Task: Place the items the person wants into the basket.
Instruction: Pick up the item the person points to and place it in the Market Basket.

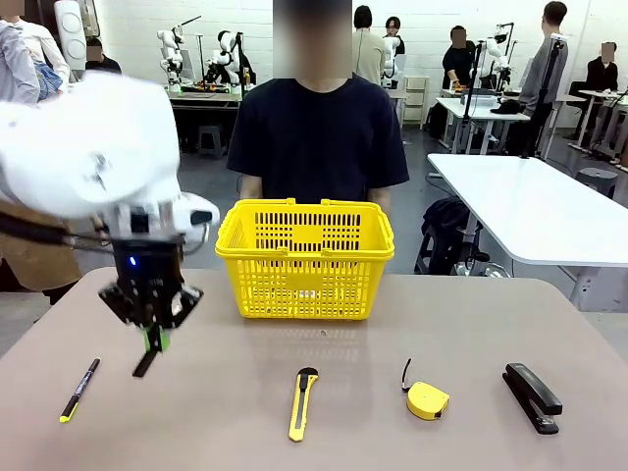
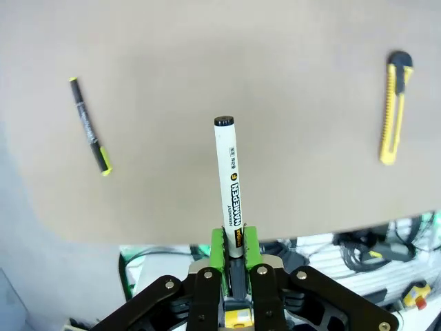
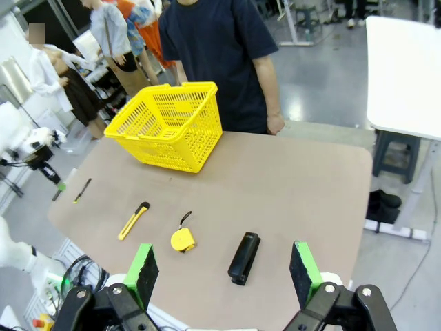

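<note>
Tabletop (image 1: 226,397) tan, white lab tables (image 1: 535,206) behind; left claw (image 1: 153,340) grips marker (image 1: 146,365), right claw (image 3: 222,265) gapes wide.

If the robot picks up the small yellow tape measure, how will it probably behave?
The small yellow tape measure looks rigid and compact, probably dense for its size. Its rounded plastic case may slip in a grip. The loose black strap would likely dangle.

I counted one basket (image 1: 304,280), one marker (image 2: 229,186), one pen (image 1: 79,390). I saw one utility knife (image 1: 303,403), one tape measure (image 1: 428,400), one stapler (image 1: 532,396).
</note>
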You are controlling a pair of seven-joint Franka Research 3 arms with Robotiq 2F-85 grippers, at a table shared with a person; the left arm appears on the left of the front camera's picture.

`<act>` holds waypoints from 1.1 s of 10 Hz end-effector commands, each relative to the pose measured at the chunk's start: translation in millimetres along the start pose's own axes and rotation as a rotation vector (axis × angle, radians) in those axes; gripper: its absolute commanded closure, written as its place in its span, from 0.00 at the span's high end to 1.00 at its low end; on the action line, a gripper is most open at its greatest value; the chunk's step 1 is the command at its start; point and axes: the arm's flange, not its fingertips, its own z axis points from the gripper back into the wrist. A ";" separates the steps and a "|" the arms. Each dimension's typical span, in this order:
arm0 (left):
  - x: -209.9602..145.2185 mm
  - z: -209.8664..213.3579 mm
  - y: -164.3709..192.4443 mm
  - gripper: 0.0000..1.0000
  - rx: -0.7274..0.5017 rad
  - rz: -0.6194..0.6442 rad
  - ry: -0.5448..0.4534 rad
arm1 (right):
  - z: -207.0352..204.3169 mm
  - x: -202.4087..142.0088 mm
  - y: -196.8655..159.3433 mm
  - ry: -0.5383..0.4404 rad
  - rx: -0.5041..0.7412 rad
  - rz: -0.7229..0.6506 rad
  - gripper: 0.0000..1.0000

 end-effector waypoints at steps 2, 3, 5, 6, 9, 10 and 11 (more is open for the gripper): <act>-18.0 54.9 6.8 0.00 -0.071 -0.032 -0.039 | -3.0 0.2 -0.7 0.005 0.002 -0.001 1.00; -20.8 61.1 7.0 0.00 -0.075 -0.026 -0.058 | -3.0 0.2 -0.7 0.005 0.002 -0.001 1.00; -24.1 68.6 4.3 0.00 -0.051 -0.011 -0.067 | -3.0 0.2 -0.7 0.005 0.002 -0.001 1.00; -24.1 68.6 4.3 0.00 -0.051 -0.011 -0.067 | -3.0 0.2 -0.7 0.005 0.002 -0.001 1.00; -24.1 68.6 4.3 0.00 -0.051 -0.011 -0.067 | -3.0 0.2 -0.7 0.005 0.002 -0.001 1.00; -24.7 68.8 3.6 0.12 -0.051 -0.011 -0.071 | -3.0 0.2 -0.7 0.005 0.002 -0.001 1.00; -8.1 91.4 -11.5 0.12 0.115 -0.192 -0.177 | -3.0 0.2 -0.7 0.005 0.002 -0.001 1.00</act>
